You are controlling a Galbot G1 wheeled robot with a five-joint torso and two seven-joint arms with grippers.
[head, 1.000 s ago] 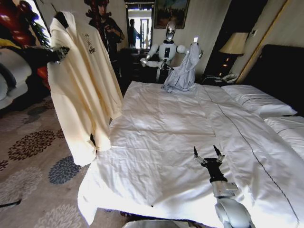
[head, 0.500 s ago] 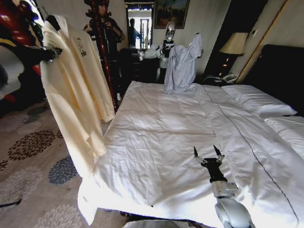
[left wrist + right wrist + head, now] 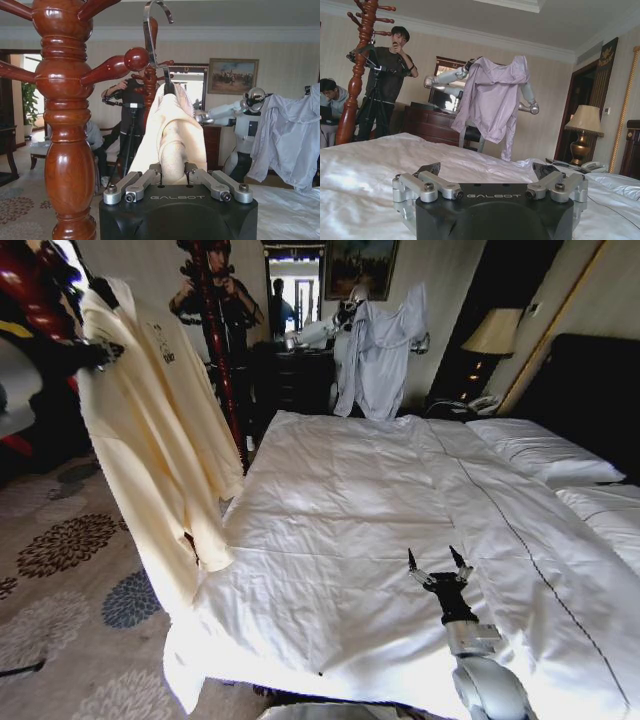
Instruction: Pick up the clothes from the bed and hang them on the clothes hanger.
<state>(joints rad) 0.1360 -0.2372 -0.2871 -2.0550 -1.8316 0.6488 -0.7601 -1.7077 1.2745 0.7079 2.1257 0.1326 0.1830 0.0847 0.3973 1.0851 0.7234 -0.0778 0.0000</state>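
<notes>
The clothes (image 3: pixel 160 440), a cream-yellow sweatshirt, hang on the black clothes hanger (image 3: pixel 102 290) at the left, clear of the bed (image 3: pixel 350 500). My left gripper (image 3: pixel 105 352) is shut on the fabric just under the collar. In the left wrist view the gripper (image 3: pixel 172 172) pinches the clothes (image 3: pixel 172 130), and the hanger's silver hook (image 3: pixel 150 35) stands close beside a knobbed peg of the wooden coat stand (image 3: pixel 67 140). I cannot tell whether hook and peg touch. My right gripper (image 3: pixel 436 558) hovers open low over the bed's near part, and its wrist view shows this gripper (image 3: pixel 487 170) holding nothing.
The coat stand (image 3: pixel 222 370) rises behind the sweatshirt, off the bed's far left corner. Another robot at the back holds up a grey garment (image 3: pixel 380 350). Pillows (image 3: pixel 540 455) lie at the right and a lamp (image 3: pixel 495 335) stands behind them. Patterned carpet (image 3: pixel 70 550) spreads at the left.
My left gripper has carried the sweatshirt on its hanger further left, uncovering the coat stand. The other robot has lifted the grey garment higher. My right gripper has not moved.
</notes>
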